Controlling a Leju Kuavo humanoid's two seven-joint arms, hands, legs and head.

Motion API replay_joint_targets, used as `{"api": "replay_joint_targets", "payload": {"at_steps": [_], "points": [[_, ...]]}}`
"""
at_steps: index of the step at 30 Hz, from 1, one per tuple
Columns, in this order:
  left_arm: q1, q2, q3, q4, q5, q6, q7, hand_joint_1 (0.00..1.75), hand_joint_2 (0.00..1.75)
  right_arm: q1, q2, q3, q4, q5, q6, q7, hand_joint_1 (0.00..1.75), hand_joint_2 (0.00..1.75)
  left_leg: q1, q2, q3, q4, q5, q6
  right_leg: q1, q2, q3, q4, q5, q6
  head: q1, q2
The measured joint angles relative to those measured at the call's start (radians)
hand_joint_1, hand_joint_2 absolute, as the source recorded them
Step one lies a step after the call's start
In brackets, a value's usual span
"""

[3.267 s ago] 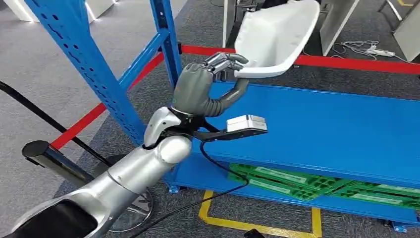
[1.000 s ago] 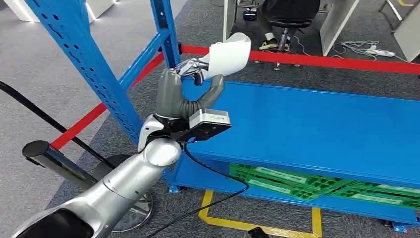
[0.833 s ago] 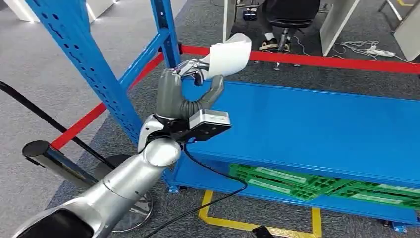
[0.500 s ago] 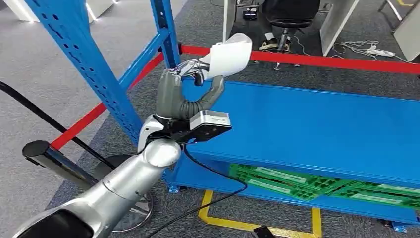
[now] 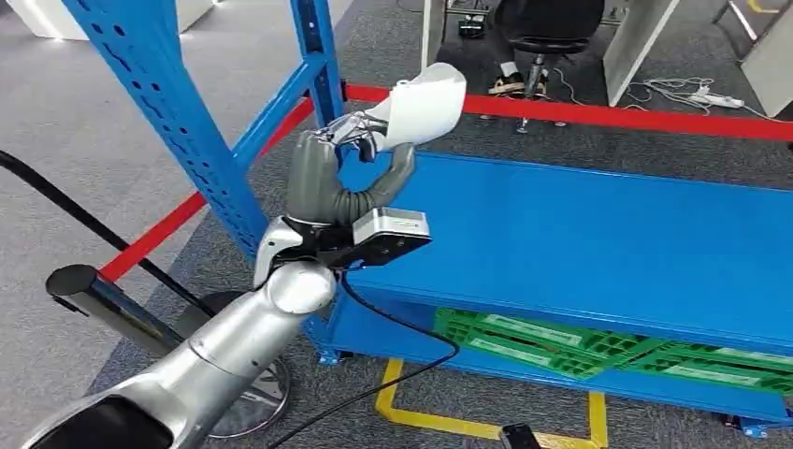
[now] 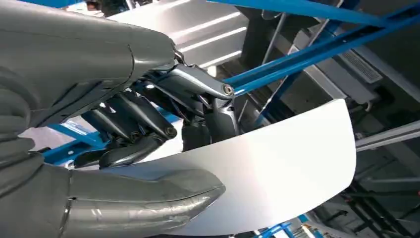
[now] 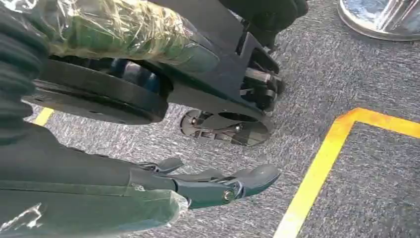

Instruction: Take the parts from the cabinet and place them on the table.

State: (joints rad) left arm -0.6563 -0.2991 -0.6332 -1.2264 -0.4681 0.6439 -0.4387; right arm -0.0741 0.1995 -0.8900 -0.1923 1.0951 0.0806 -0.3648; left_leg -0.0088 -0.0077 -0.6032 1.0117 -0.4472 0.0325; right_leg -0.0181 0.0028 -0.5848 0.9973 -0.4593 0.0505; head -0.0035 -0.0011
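The left hand [image 5: 341,173] grips a curved white plastic panel [image 5: 423,105] in closed fingers [image 6: 143,119] above the blue metal shelf [image 5: 598,243]; the right hand [image 7: 148,191] hangs empty, fingers extended over grey carpet.

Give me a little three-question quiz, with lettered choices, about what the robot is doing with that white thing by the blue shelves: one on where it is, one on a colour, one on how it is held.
1. Where is the white part?
A. Lying on the blue shelf
B. Held up in the air above the shelf's far left corner
C. On the grey carpet

2. What colour are the flat crates under the shelf?
A. Green
B. Orange
C. White

3. How is the left hand?
A. Open, away from the part
B. Closed on nothing
C. Gripping the part's edge

Answers:
1. B: the white part sits clear above the blue shelf in the head view.
2. A: the crates below show green.
3. C: the left hand has its thumb under the part and its fingers over it.
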Motion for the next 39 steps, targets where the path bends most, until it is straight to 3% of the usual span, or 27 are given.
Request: {"api": "replay_joint_targets", "payload": {"at_steps": [1, 2, 5, 6, 7, 8, 10, 11, 12, 13, 15, 17, 18, 20, 21, 22, 23, 26, 27, 31, 32, 33, 35, 36, 37, 38, 39], "points": [[0.001, -0.002, 0.0, -0.005, 0.0, 0.0, 0.0, 1.75, 1.75, 0.0, 0.0, 0.0, 0.0, 0.015, -0.01, 0.011, 0.0, 1.75, 0.014, 0.002, 0.012, -0.019, 0.011, 0.004, -0.001, 0.0, -0.01, 0.005, -0.007, 0.002, 0.002, 0.0], [0.0, -0.004, 0.0, -0.005, 0.0, -0.002, 0.0, 1.75, 1.75, 0.001, 0.0, 0.001, 0.0, 0.029, -0.017, 0.023, 0.0, 1.75, 0.014, 0.003, 0.016, -0.026, 0.013, 0.008, 0.002, -0.001, -0.017, 0.029, -0.028, 0.003, 0.003, 0.0], [0.006, -0.006, 0.0, -0.005, 0.0, -0.003, 0.0, 1.75, 1.75, 0.005, 0.0, 0.006, 0.0, 0.06, -0.04, 0.061, 0.0, 1.75, 0.015, 0.003, 0.015, -0.025, 0.012, 0.01, -0.003, 0.0, -0.127, 0.262, -0.134, 0.013, 0.006, 0.0], [0.01, -0.006, 0.0, -0.004, 0.001, -0.003, 0.0, 1.75, 1.75, 0.007, 0.0, 0.01, 0.0, 0.067, -0.046, 0.072, 0.0, 1.75, 0.015, 0.003, 0.015, -0.025, 0.012, 0.009, -0.004, -0.001, -0.151, 0.305, -0.143, 0.017, 0.007, 0.0], [0.014, -0.006, -0.002, -0.004, 0.003, -0.003, 0.0, 1.75, 1.75, 0.009, 0.0, 0.012, 0.0, 0.07, -0.046, 0.081, 0.0, 1.75, 0.017, 0.003, 0.016, -0.024, 0.01, 0.007, -0.007, -0.001, -0.151, 0.298, -0.125, 0.021, 0.007, 0.0], [0.016, -0.007, -0.003, -0.004, 0.007, -0.003, 0.0, 1.75, 1.75, 0.009, 0.0, 0.013, 0.0, 0.071, -0.046, 0.086, 0.0, 1.75, 0.019, 0.002, 0.017, -0.023, 0.008, 0.003, -0.01, -0.001, -0.129, 0.248, -0.088, 0.024, 0.007, 0.0], [0.016, -0.008, -0.003, -0.005, 0.008, -0.002, 0.0, 1.75, 1.75, 0.007, 0.0, 0.013, 0.0, 0.071, -0.047, 0.092, 0.0, 1.75, 0.027, 0.001, 0.02, -0.013, -0.001, -0.01, -0.02, -0.005, -0.035, 0.058, 0.008, 0.034, 0.007, 0.0], [0.016, -0.01, -0.003, -0.005, 0.008, 0.001, 0.0, 1.75, 1.75, 0.005, 0.0, 0.015, 0.0, 0.071, -0.047, 0.094, 0.0, 1.75, 0.024, 0.001, 0.018, -0.007, -0.006, -0.02, -0.02, -0.003, -0.012, 0.018, -0.009, 0.042, 0.008, 0.0], [0.016, -0.012, -0.003, -0.005, 0.008, 0.006, 0.0, 1.75, 1.75, 0.006, 0.003, 0.017, 0.002, 0.073, -0.048, 0.095, 0.0, 1.75, 0.017, 0.0, 0.011, 0.005, -0.009, -0.025, -0.017, 0.005, -0.004, 0.01, -0.005, 0.023, 0.015, 0.0], [0.017, -0.013, -0.005, -0.006, 0.006, 0.007, -0.001, 1.75, 1.75, 0.007, 0.003, 0.018, 0.002, 0.074, -0.053, 0.098, 0.0, 1.75, 0.015, 0.0, 0.01, 0.004, -0.006, -0.029, -0.017, 0.005, -0.008, 0.017, -0.007, 0.013, 0.007, 0.0], [0.019, -0.014, -0.006, -0.007, 0.0, 0.013, -0.001, 1.75, 1.75, 0.008, 0.003, 0.018, 0.002, 0.074, -0.06, 0.1, 0.0, 1.75, 0.02, 0.0, 0.013, 0.004, -0.008, -0.032, -0.012, 0.008, -0.009, 0.023, -0.011, 0.0, 0.007, 0.0], [0.019, -0.014, -0.007, -0.01, -0.006, 0.019, -0.001, 1.75, 1.75, 0.007, 0.003, 0.018, 0.002, 0.073, -0.063, 0.1, 0.0, 1.75, 0.023, 0.001, 0.004, 0.031, -0.037, -0.042, -0.015, 0.006, -0.006, 0.021, -0.01, -0.018, 0.003, 0.0], [0.018, -0.015, -0.008, -0.011, -0.008, 0.02, -0.001, 1.75, 1.75, 0.006, 0.003, 0.018, 0.002, 0.074, -0.063, 0.1, 0.0, 1.75, 0.023, 0.001, -0.021, 0.086, -0.071, -0.044, -0.014, 0.005, -0.006, 0.022, -0.011, -0.022, 0.002, 0.0], [0.022, -0.013, -0.009, -0.011, -0.012, 0.021, -0.001, 1.75, 1.75, 0.006, 0.003, 0.018, 0.002, 0.074, -0.063, 0.1, 0.0, 1.75, 0.023, 0.001, -0.103, 0.259, -0.146, -0.044, -0.01, 0.004, -0.006, 0.022, -0.012, -0.027, 0.002, 0.0], [0.024, -0.012, -0.009, -0.011, -0.013, 0.023, -0.001, 1.75, 1.75, 0.007, 0.003, 0.018, 0.002, 0.074, -0.063, 0.1, 0.0, 1.75, 0.022, 0.001, -0.129, 0.31, -0.159, -0.042, -0.007, 0.004, -0.006, 0.022, -0.013, -0.027, 0.002, 0.0], [0.026, -0.012, -0.009, -0.011, -0.015, 0.024, -0.001, 1.75, 1.75, 0.008, 0.003, 0.018, 0.002, 0.074, -0.063, 0.1, 0.0, 1.75, 0.022, 0.001, -0.138, 0.321, -0.15, -0.039, -0.005, 0.004, -0.005, 0.022, -0.012, -0.028, 0.002, 0.0], [0.027, -0.012, -0.009, -0.011, -0.015, 0.027, -0.001, 1.75, 1.75, 0.008, 0.003, 0.018, 0.002, 0.074, -0.063, 0.101, 0.0, 1.75, 0.021, 0.001, -0.125, 0.288, -0.115, -0.032, -0.003, 0.005, -0.003, 0.022, -0.013, -0.028, 0.002, 0.0], [0.026, -0.013, -0.01, -0.014, -0.015, 0.03, -0.001, 1.75, 1.75, 0.006, 0.003, 0.018, 0.002, 0.074, -0.063, 0.103, 0.0, 1.75, 0.008, 0.001, -0.023, 0.06, 0.012, 0.0, 0.001, 0.009, 0.003, 0.022, -0.015, -0.028, 0.002, 0.0], [0.025, -0.014, -0.011, -0.016, -0.017, 0.032, -0.001, 1.75, 1.75, 0.005, 0.003, 0.018, 0.003, 0.074, -0.063, 0.103, 0.0, 1.75, 0.004, 0.002, -0.013, 0.04, 0.004, 0.004, 0.009, 0.009, -0.001, 0.024, -0.016, -0.024, 0.005, 0.0], [0.027, -0.016, -0.013, -0.016, -0.018, 0.039, 0.0, 1.75, 1.75, 0.005, 0.003, 0.018, 0.003, 0.074, -0.063, 0.104, 0.0, 1.75, 0.008, 0.001, -0.011, 0.013, 0.001, 0.003, 0.008, 0.003, -0.005, 0.017, -0.011, -0.005, 0.002, 0.0], [0.027, -0.018, -0.013, -0.017, -0.018, 0.04, 0.0, 1.75, 1.75, 0.005, 0.003, 0.018, 0.003, 0.074, -0.063, 0.104, 0.0, 1.75, 0.014, 0.002, -0.008, 0.004, 0.008, 0.003, 0.006, 0.003, -0.018, 0.032, -0.029, -0.003, 0.005, 0.0], [0.025, -0.021, -0.015, -0.017, -0.018, 0.041, 0.0, 1.75, 1.75, 0.005, 0.003, 0.018, 0.003, 0.074, -0.063, 0.105, 0.0, 1.75, 0.014, 0.003, -0.01, 0.003, 0.011, 0.007, 0.006, 0.003, -0.039, 0.079, -0.065, -0.001, 0.006, 0.0], [0.028, -0.02, -0.019, -0.017, -0.018, 0.042, 0.0, 1.75, 1.75, 0.006, 0.003, 0.018, 0.003, 0.074, -0.063, 0.106, 0.0, 1.75, 0.012, 0.003, -0.013, 0.004, 0.013, 0.01, 0.005, 0.002, -0.103, 0.237, -0.142, 0.004, 0.005, 0.0], [0.031, -0.02, -0.019, -0.017, -0.018, 0.042, 0.0, 1.75, 1.75, 0.006, 0.003, 0.018, 0.003, 0.074, -0.063, 0.106, 0.0, 1.75, 0.01, 0.004, -0.015, 0.004, 0.014, 0.011, 0.005, 0.002, -0.132, 0.302, -0.167, 0.007, 0.007, 0.0], [0.034, -0.02, -0.02, -0.017, -0.018, 0.042, 0.0, 1.75, 1.75, 0.007, 0.003, 0.018, 0.003, 0.074, -0.063, 0.107, 0.0, 1.75, 0.009, 0.004, -0.017, 0.004, 0.016, 0.011, 0.005, 0.002, -0.141, 0.327, -0.167, 0.007, 0.006, 0.0], [0.036, -0.02, -0.02, -0.017, -0.018, 0.042, 0.0, 1.75, 1.75, 0.008, 0.002, 0.018, 0.003, 0.074, -0.063, 0.109, 0.0, 1.75, 0.008, 0.004, -0.017, 0.005, 0.017, 0.011, 0.005, 0.002, -0.124, 0.3, -0.142, 0.007, 0.006, 0.0], [0.036, -0.02, -0.021, -0.017, -0.018, 0.042, 0.0, 1.75, 1.75, 0.007, 0.003, 0.018, 0.003, 0.074, -0.063, 0.109, 0.0, 1.75, 0.007, 0.004, -0.017, 0.005, 0.018, 0.01, 0.005, 0.002, -0.087, 0.232, -0.103, 0.005, 0.007, 0.0]]}}
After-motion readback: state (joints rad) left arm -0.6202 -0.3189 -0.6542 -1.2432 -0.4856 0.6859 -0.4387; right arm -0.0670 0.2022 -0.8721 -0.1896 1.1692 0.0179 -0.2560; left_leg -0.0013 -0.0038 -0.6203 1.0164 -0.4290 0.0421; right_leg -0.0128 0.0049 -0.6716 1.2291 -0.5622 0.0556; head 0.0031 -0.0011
